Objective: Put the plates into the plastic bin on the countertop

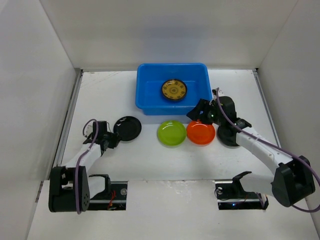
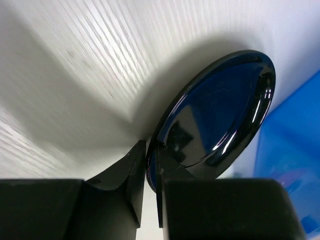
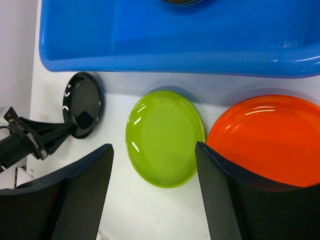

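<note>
Bin (image 1: pixel 147 95): one patterned plate (image 1: pixel 173 89). Desk (image 1: pixel 150 160): one green plate (image 1: pixel 171 133), one orange plate (image 1: pixel 202 135). Left pincer (image 2: pixel 150 152) clamps one black plate (image 2: pixel 215 115); right pincer (image 3: pixel 154 150) open.

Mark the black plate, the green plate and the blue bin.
glossy black round plate (image 2: pixel 215 115), left wrist view, centre
lime green round plate (image 3: pixel 164 139), right wrist view, centre
bright blue plastic bin (image 1: pixel 142 90), top view, left wall

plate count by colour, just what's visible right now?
black plate: 1
lime green plate: 1
orange plate: 1
yellow-brown patterned plate, in the blue bin: 1
Total: 4
The dark round shape right of the orange plate is unclear, so it is not counted.
</note>
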Motion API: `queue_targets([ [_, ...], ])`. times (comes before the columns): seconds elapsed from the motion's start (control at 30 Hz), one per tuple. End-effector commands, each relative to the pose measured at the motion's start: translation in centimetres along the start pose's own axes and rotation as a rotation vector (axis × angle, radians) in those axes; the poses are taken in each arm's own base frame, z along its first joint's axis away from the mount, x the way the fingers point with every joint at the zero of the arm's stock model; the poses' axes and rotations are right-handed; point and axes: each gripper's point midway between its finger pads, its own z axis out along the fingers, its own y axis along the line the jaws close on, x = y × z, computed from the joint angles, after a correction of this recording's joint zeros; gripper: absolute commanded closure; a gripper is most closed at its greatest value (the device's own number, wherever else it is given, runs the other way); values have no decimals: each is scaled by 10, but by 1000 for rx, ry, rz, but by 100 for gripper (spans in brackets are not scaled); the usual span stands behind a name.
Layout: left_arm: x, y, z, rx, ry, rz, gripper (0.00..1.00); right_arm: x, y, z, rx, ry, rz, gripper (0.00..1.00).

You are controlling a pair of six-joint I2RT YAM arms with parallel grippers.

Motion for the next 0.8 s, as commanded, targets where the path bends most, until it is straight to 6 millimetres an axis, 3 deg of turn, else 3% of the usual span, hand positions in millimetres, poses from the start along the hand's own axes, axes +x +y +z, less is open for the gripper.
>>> queue_targets([
  [0.0, -31, -14, -1, 13, -73, -120, 95, -18, 9, -9, -40, -69, -4, 28],
  [0.13, -81, -63, -12, 121, -178, -134, 95, -25, 7, -15, -35, -90, -3, 28],
  [0.23, -120, -113, -23, 225, -252, -131, 94, -29, 3, -22, -25, -106, -4, 28],
  [0.43, -162, -211, -43, 400, -323, -79, 94, -36, -6, -42, -2, -155, 5, 28],
  [0.53, -161, -259, -54, 493, -317, -32, 94, -38, -13, -53, 17, -179, 14, 28],
  [0.6, -150, -297, -64, 565, -301, 34, 93, -39, -20, -61, 42, -200, 21, 28],
  [0.77, -75, -370, -68, 707, -128, 258, 92, -44, -36, -78, 100, -255, 51, 28],
])
